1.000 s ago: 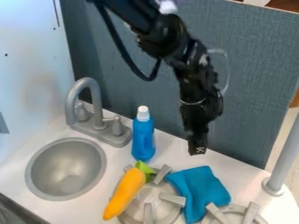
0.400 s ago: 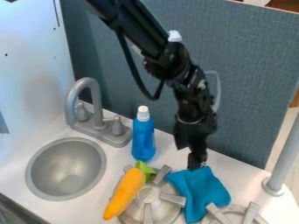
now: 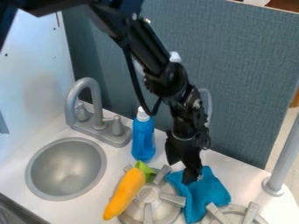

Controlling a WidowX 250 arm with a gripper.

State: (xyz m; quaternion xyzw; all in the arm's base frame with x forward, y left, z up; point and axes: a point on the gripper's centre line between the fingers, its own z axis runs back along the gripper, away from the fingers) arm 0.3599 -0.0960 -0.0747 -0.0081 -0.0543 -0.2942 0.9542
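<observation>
Locate tool [image 3: 190, 178] at upper part of blue cloth [image 3: 205, 192], pointing down. See it open, not gripping cloth. Find cloth crumpled on white surface [image 3: 241, 176], between gray burner [image 3: 148, 197] and second burner [image 3: 251, 213]. Note orange carrot [image 3: 125, 193] across first burner, white-capped blue bottle [image 3: 143, 141] behind, gray sink [image 3: 66, 168] and faucet [image 3: 86, 82] farther left.

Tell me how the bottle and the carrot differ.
The bottle is blue; the carrot is orange.
The bottle stands upright; the carrot lies on its side.
The bottle rests on the counter; the carrot lies over the edge of the near burner.
Both have an end in another colour: the bottle's cap is white, the carrot's top green.
</observation>
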